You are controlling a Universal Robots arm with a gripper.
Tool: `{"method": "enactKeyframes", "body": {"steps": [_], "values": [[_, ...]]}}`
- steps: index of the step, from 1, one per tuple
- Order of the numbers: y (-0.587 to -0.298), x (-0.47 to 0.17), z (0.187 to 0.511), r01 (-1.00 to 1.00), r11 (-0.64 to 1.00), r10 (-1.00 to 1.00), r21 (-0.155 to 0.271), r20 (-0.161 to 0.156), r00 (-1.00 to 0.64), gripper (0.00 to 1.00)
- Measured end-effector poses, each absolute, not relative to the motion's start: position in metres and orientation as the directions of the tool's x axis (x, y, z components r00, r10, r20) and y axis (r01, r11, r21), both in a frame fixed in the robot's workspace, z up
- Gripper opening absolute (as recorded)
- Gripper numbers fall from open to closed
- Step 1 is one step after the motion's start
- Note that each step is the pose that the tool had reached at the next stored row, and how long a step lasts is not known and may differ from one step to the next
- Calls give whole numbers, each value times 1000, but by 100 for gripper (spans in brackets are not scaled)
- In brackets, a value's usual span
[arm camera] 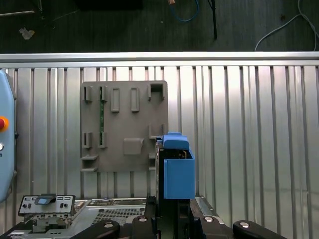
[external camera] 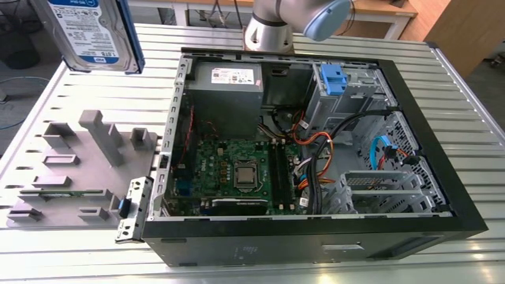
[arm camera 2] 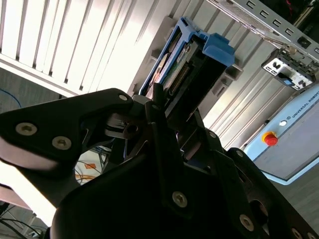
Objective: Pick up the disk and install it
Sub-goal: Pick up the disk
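The disk (external camera: 93, 34) hangs high in the air at the exterior view's upper left, label side facing out, with its blue carrier frame along the edge. In both wrist views it stands on edge between my black fingers: the second wrist view shows the disk (arm camera 2: 185, 67) end-on with the blue carrier tab on top, and the first wrist view shows the blue carrier (arm camera: 177, 172) above the grey fixture plate. My gripper (arm camera 2: 167, 112) (arm camera: 172, 211) is shut on the disk.
An open computer case (external camera: 442, 177) lies on the slatted metal table (external camera: 473, 118), with the motherboard, cables, grey power-supply box (external camera: 225, 83) and a blue-latched drive bay (external camera: 333, 80) inside. A grey fixture plate (external camera: 71, 171) (arm camera: 124, 124) lies beside the case. A pendant with a red button (arm camera: 3, 123) is near it.
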State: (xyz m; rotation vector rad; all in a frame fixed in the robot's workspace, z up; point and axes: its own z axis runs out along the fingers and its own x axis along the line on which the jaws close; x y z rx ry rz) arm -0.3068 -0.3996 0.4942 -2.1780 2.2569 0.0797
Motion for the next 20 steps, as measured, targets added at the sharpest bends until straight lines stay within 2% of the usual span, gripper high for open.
{"method": "enactKeyframes", "body": {"steps": [20], "values": [[-400,-280,494,-999,35,-999,34,-38,-36,35]]}}
